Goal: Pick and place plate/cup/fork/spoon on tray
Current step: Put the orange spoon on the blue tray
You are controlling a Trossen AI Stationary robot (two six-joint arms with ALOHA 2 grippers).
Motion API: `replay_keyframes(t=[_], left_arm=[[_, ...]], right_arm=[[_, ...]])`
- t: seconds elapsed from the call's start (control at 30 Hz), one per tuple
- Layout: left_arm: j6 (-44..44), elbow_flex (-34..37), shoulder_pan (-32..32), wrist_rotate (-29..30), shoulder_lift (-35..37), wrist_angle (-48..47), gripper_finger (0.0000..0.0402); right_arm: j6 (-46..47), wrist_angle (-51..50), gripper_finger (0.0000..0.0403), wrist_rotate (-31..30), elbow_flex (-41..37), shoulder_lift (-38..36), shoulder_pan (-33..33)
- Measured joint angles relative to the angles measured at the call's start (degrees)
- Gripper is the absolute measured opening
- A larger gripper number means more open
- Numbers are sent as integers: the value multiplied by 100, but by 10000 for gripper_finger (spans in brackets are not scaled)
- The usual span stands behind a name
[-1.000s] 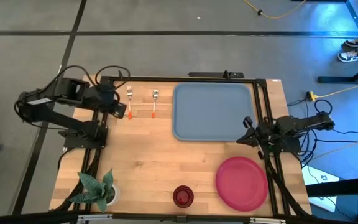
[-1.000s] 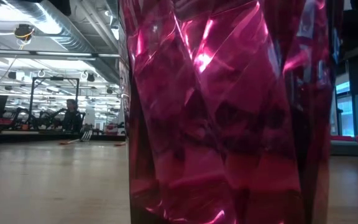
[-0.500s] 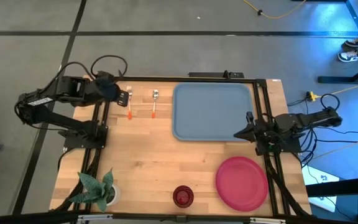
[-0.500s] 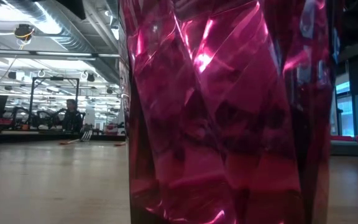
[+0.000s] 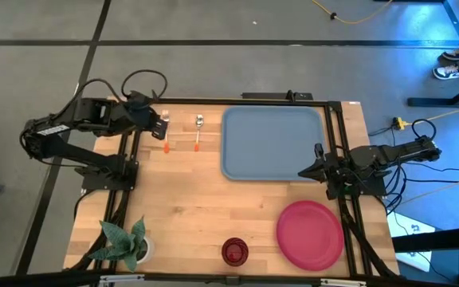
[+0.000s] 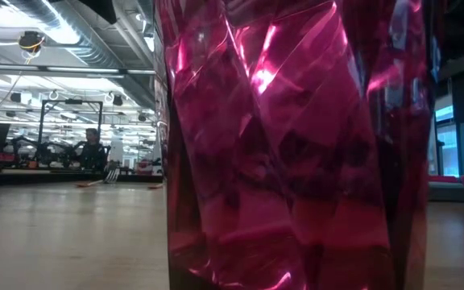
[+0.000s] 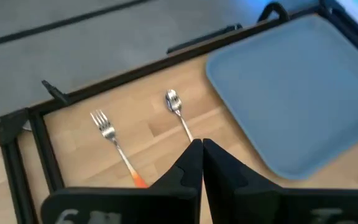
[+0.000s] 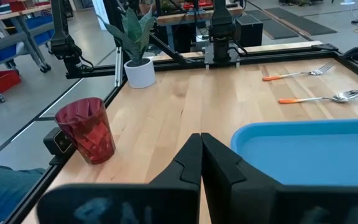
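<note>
A: Near edge first. What do you log?

B: I note the small dark red faceted cup (image 5: 234, 251) at the near edge, and the large round pink-red plate (image 5: 309, 234) to its right. A potted green plant in a white pot (image 5: 126, 243) stands at the near left corner. Low camera is almost filled by the cup.

A: Right arm?

B: My right gripper (image 5: 304, 171) sits by the near right corner of the blue-grey rectangular tray (image 5: 271, 143); fingers (image 8: 190, 163) pressed together, holding nothing.

A: Far side?

B: Tray lies far centre-right on the pale wooden table (image 5: 190, 207), nothing on it. Left of it lies the orange-handled spoon (image 5: 198, 132), then the orange-handled fork (image 5: 166, 131). My left gripper (image 5: 161, 126) is high above the table; fingertips (image 7: 194, 163) together, nothing pinched.
</note>
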State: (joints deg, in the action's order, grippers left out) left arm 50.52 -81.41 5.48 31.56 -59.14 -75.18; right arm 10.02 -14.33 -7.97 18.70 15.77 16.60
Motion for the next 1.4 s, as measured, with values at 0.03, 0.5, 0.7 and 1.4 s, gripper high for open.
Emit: replay_keyframes(t=[0.03,0.5,0.7,1.4], left_arm=[[81,0,36,-71,-51,-4,14],[182,0,1350,-1017,-1213,-190,78],[184,0,1770,-1441,-2032,-139,76],[95,0,2080,-1713,-4488,1710,75]], right_arm=[[0,0,7,0,0,0,0],[16,-4,7,0,0,-1,0],[28,-4,7,0,0,-2,0],[42,97,7,0,0,-4,0]])
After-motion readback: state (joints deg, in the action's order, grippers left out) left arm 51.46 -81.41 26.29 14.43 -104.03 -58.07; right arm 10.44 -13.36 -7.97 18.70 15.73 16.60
